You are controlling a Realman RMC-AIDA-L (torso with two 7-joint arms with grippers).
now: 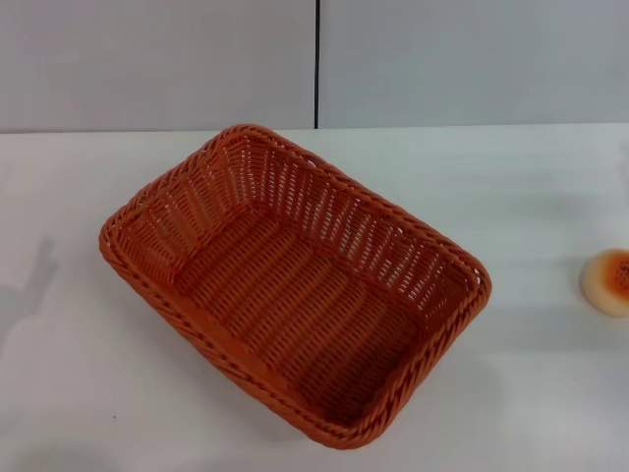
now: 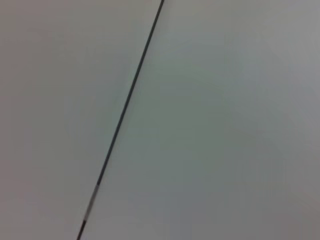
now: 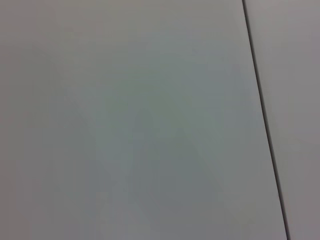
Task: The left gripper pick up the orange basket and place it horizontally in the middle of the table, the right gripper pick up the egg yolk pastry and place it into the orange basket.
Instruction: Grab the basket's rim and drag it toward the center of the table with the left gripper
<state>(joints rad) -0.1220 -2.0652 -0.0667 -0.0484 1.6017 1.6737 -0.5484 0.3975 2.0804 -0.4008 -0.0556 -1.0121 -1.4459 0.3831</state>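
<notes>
On the white desk (image 1: pixel 550 393), slightly left of centre: orange basket (image 1: pixel 295 285), set askew, long side running diagonally, nothing inside. Bare surface all round it. Well apart, at the right edge of the head view: egg yolk pastry (image 1: pixel 607 282), partly cut off. Neither arm nor fingers in view; wrist views only grey wall with a dark seam (image 2: pixel 125 107).

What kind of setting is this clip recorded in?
Probably a lab-style test bench: a plain white table against a grey panelled wall, holding only an orange basket and a pastry.
</notes>
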